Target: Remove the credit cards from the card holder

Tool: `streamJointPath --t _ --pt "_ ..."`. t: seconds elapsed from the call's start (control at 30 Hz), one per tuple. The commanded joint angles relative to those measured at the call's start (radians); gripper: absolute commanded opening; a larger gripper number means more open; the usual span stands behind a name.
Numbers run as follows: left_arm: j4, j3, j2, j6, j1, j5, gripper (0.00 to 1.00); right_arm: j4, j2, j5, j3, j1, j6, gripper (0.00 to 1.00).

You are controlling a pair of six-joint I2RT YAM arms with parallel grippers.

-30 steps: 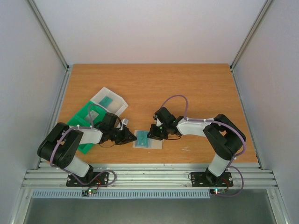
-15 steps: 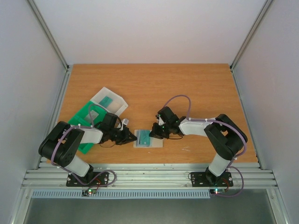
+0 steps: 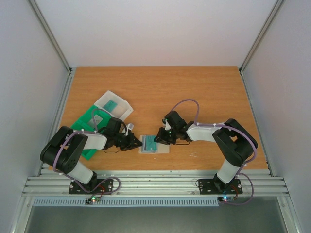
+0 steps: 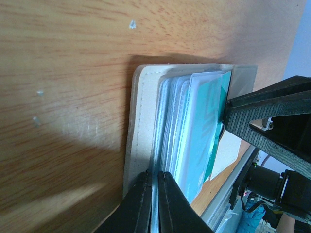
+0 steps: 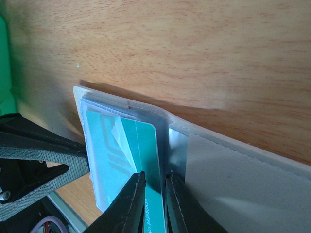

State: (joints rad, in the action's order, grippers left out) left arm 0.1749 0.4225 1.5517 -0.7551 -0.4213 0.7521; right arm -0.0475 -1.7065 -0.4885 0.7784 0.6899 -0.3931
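Note:
The card holder lies open on the table near the front, a pale two-panelled sleeve. My left gripper is shut on the edge of one of its clear inner pockets. A teal credit card sticks partly out of a pocket. My right gripper comes in from the right. Its jaws stand a narrow way apart, with the card's edge between them. The right fingers show in the left wrist view at the card's far end.
A green compartmented tray lies just behind the left arm. Behind it a clear plastic box holds another teal card. The table's front edge and a metal rail run just below the holder.
The right gripper has shifted slightly right, away from the left gripper. The left gripper and the holder have stayed put.

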Motion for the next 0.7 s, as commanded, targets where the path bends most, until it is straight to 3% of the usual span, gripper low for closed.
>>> streamJointPath --t 0.0,0.37,0.67 --pt "0.028 -0.018 0.017 0.002 -0.002 -0.021 0.07 0.044 -0.030 -0.025 -0.011 -0.004 -0.011 0.15" --pt "0.031 -0.014 0.035 0.002 -0.002 -0.025 0.07 0.106 0.019 -0.018 -0.073 -0.041 -0.032 0.01" --pt "-0.004 0.005 0.045 0.031 -0.002 -0.037 0.07 0.069 0.104 0.000 -0.111 -0.070 -0.016 0.01"
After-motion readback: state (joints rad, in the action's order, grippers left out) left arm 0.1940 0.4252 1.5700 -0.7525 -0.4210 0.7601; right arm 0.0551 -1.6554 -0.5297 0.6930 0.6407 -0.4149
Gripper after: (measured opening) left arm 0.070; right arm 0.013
